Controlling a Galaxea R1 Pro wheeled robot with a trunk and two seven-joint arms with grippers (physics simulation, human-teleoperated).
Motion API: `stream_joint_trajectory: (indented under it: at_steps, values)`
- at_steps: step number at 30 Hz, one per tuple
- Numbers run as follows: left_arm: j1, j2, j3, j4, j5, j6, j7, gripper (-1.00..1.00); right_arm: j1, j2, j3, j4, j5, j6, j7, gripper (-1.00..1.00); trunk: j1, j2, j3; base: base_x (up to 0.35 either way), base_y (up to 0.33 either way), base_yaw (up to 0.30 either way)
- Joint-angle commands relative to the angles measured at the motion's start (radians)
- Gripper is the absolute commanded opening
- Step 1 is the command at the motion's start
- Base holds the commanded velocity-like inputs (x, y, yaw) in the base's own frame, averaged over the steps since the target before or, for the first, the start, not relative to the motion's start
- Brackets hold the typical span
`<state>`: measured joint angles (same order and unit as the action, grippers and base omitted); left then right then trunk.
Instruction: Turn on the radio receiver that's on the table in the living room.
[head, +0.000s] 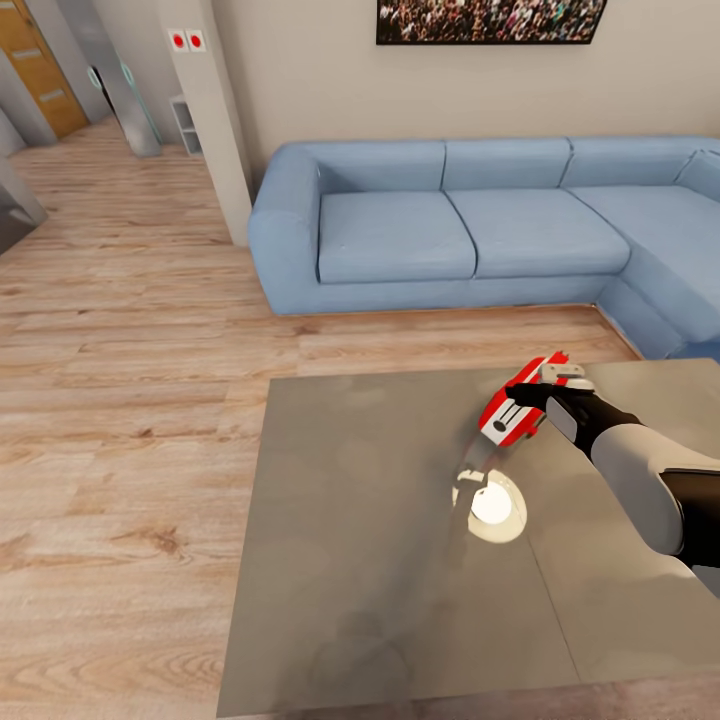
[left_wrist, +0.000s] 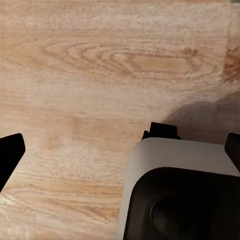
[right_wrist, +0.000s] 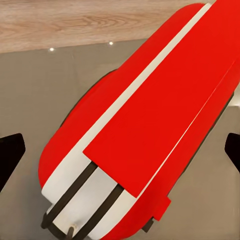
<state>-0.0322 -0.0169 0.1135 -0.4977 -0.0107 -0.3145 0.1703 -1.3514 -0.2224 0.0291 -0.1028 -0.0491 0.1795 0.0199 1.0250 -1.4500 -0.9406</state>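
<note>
1 grey table (head: 380, 560) — wood floor (head: 130, 400)

No text, brand, number or label can be read in any view. White stripes are borne by the radio receiver (head: 512, 408), but no lettering is made out on them. Two red round marks are carried on small white plates (head: 186, 41) on the pillar, without legible characters. The framed picture (head: 490, 20) shows a crowd, no words.

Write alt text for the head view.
The right gripper is open over a red radio on a glossy grey table. Behind the table, a blue sofa stands on a wood floor.
</note>
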Motion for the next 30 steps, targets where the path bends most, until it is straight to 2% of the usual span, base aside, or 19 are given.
stream_joint_trajectory:
  at_steps: [1,14,30]
  values:
    - [0.000,0.000,0.000,0.000,0.000,0.000,0.000,1.00,0.000,0.000,0.000,0.000,0.000,0.000,0.000,1.00,0.000,0.000,-0.001,0.000,0.000,0.000]
    - [0.000,0.000,0.000,0.001,0.000,0.000,0.000,1.00,0.000,0.000,0.000,0.000,0.000,0.000,0.000,1.00,0.000,0.000,-0.019,0.000,0.000,0.000]
    - [0.000,-0.001,0.000,0.001,0.000,0.000,0.000,1.00,0.000,0.000,0.000,0.000,0.000,0.000,0.000,1.00,0.000,0.000,-0.021,0.000,0.000,0.000]
